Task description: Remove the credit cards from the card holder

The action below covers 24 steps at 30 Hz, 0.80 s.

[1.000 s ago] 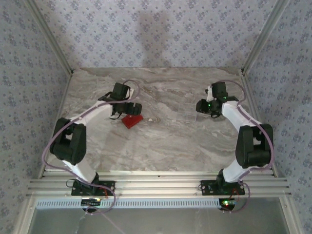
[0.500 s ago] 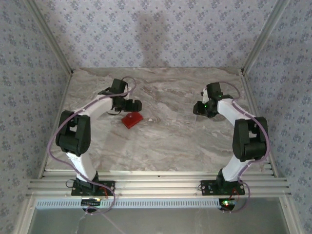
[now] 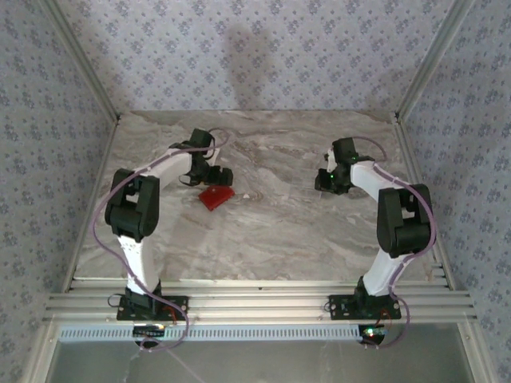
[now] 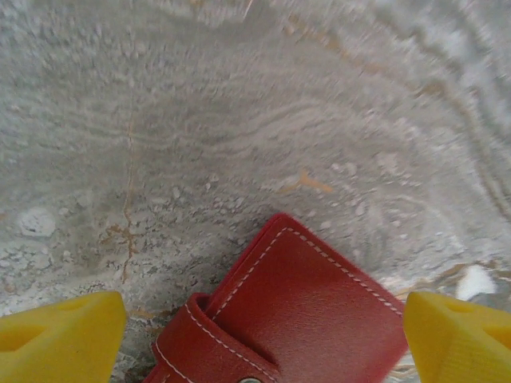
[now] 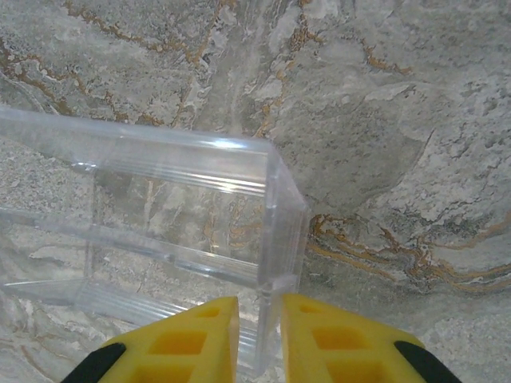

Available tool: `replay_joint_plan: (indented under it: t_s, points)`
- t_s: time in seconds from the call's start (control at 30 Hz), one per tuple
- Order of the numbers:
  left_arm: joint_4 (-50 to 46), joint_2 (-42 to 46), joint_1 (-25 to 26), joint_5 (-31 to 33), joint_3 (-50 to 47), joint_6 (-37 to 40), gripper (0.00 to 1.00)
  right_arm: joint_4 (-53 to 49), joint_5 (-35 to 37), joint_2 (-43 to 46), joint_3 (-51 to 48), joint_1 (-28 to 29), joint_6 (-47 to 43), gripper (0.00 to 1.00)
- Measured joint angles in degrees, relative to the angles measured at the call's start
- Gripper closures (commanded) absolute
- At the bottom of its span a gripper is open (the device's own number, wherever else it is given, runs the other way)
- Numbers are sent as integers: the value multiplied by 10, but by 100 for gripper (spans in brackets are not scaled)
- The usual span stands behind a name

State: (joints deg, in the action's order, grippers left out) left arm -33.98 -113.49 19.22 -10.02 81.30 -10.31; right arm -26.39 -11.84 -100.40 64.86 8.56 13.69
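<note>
Nearest, past the ribbed aluminium rail (image 3: 255, 303) that carries both arm bases, the grey-veined marble table (image 3: 271, 239) runs smooth and bare up to the card holder (image 3: 216, 196). This is a small, flat, red bifold of grained leather with pale stitching and a snap tab. It lies closed and flat on the stone, so I judge the credit cards are still folded away inside it. Just beyond the holder and above it hangs the left gripper (image 3: 217, 176). Its yellow fingers (image 4: 60, 335) are spread wide to either side of the holder and touch nothing, a stance that looks meant for coming down over it. Well to the right of the holder, at about the same depth, the right gripper (image 5: 259, 335) has its fingers drawn almost together. The thin wall of a clear, hard plastic box (image 5: 176, 207) stands in the slit between them. Whether they already pinch it I cannot tell, though it may be meant to be moved aside. Behind the holder, patterned wallpaper (image 3: 255, 56) closes the far side.
</note>
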Motion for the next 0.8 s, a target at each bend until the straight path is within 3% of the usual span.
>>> replay_joint_plan:
  t_s: [0.43, 0.8]
  points:
    - [-37, -17, 14, 13, 2, 19, 18, -12, 21, -12, 19, 29, 0, 86]
    - [-18, 69, 37, 2, -123, -33, 23, -49, 55, -40, 86, 100, 35, 89]
